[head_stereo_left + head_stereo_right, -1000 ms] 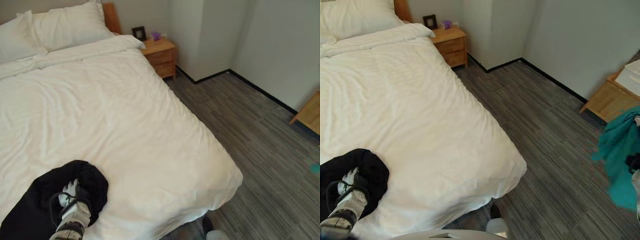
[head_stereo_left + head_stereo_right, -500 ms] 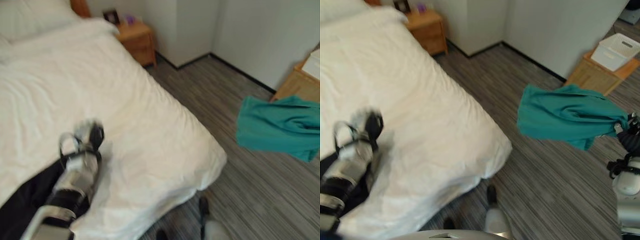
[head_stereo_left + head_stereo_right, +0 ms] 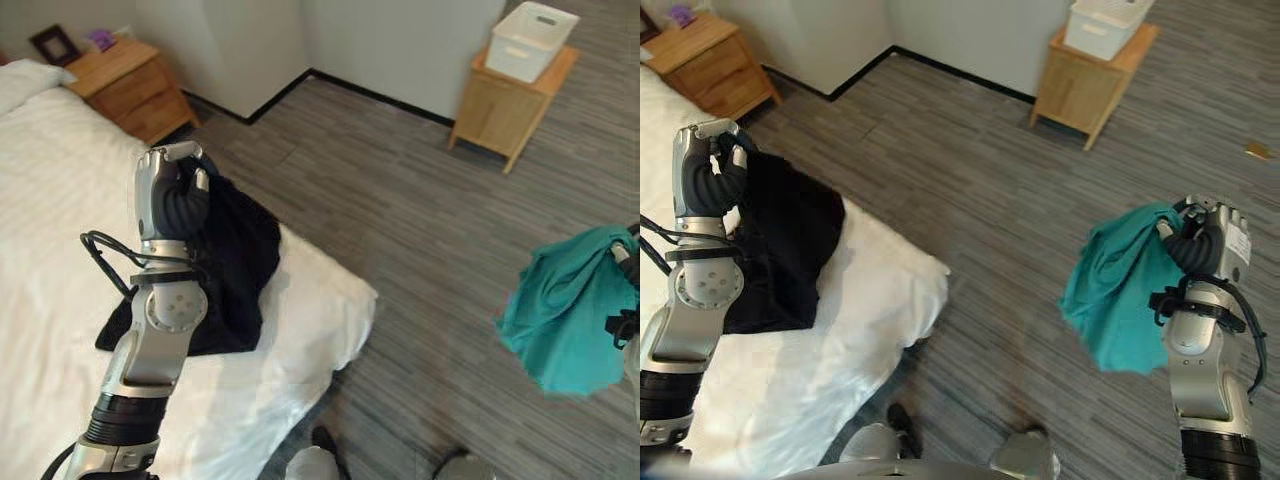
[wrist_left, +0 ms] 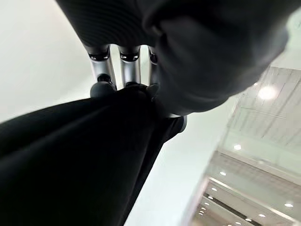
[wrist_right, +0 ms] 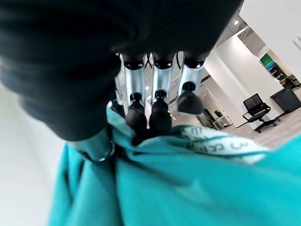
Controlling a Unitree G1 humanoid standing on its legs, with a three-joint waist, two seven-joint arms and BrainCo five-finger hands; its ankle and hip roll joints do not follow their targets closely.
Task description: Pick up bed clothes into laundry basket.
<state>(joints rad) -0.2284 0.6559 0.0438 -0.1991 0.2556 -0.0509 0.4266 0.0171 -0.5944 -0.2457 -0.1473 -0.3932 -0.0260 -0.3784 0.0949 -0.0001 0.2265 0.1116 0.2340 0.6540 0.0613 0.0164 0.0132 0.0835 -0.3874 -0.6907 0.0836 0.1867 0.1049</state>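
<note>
Left hand (image 3: 708,165) curling fingers round black garment (image 3: 780,240), raised over bed (image 3: 820,370) corner; garment hanging, lower part trailing on white cover near bed's right edge. Right hand (image 3: 1205,240) gripping teal garment (image 3: 1115,290), dangling in air over open floor (image 3: 980,190), well right of bed. Two garments, one per hand. Two wooden nightstands: far left (image 3: 125,85), far right (image 3: 510,105) carrying white basket (image 3: 532,38).
</note>
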